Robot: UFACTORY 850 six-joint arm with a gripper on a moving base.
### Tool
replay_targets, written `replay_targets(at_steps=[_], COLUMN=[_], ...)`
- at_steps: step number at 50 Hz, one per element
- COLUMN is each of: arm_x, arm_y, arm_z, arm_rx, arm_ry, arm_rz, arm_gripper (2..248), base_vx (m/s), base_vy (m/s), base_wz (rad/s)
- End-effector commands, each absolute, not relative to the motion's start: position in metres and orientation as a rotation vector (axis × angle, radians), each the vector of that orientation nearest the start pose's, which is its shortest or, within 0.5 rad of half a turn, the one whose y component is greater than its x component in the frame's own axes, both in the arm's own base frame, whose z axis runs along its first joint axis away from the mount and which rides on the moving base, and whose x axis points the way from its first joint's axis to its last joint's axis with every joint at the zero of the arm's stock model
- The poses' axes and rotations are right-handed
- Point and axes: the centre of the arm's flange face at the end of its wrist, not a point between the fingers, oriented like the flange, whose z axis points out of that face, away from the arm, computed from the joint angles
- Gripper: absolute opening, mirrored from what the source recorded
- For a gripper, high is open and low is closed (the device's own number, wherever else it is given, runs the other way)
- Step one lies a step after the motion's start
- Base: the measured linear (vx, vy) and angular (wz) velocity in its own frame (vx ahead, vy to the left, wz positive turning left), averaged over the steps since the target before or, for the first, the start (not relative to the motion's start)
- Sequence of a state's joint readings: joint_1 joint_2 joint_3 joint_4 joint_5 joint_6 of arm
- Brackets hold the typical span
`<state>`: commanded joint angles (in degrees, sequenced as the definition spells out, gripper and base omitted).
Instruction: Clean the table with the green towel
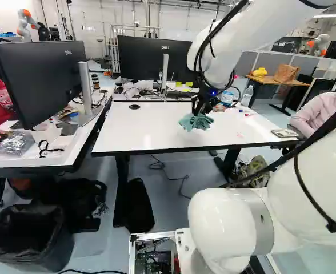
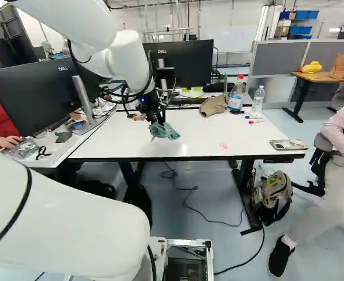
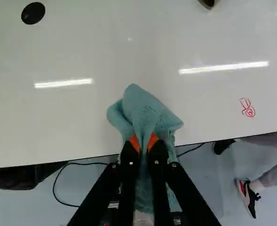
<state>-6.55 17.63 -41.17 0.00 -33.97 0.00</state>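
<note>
In the right base view my gripper (image 2: 160,116) is over the white table (image 2: 201,140), with the green towel (image 2: 165,131) hanging from it. The left base view shows the same towel (image 1: 195,122) bunched under the gripper. Seen from the wrist, the gripper (image 3: 143,143) is shut on the towel (image 3: 145,113), its orange pads pinching the cloth from two sides, near the table's front edge. Red scribbled marks (image 3: 247,108) are on the tabletop, off to one side of the towel. Whether the towel touches the table I cannot tell.
A brown cloth-like item (image 2: 214,105), a large bottle (image 2: 236,95), a smaller bottle (image 2: 258,98) and pens stand or lie toward the table's back right. A phone-like object (image 2: 289,144) lies at the right front corner. Monitors (image 2: 181,63) stand behind. A person sits beside the right end.
</note>
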Motion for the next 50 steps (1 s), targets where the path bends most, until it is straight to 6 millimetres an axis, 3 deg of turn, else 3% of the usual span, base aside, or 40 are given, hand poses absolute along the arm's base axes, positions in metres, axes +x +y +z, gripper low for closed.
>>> replay_targets(at_steps=[50], arm_x=[0.366], arm_y=[-0.129], arm_z=[0.563], arm_rx=[-3.098], arm_ry=[0.529], arm_rz=[-0.662], arm_gripper=[38], base_vx=[0.000], base_vy=[0.000], base_wz=[0.000])
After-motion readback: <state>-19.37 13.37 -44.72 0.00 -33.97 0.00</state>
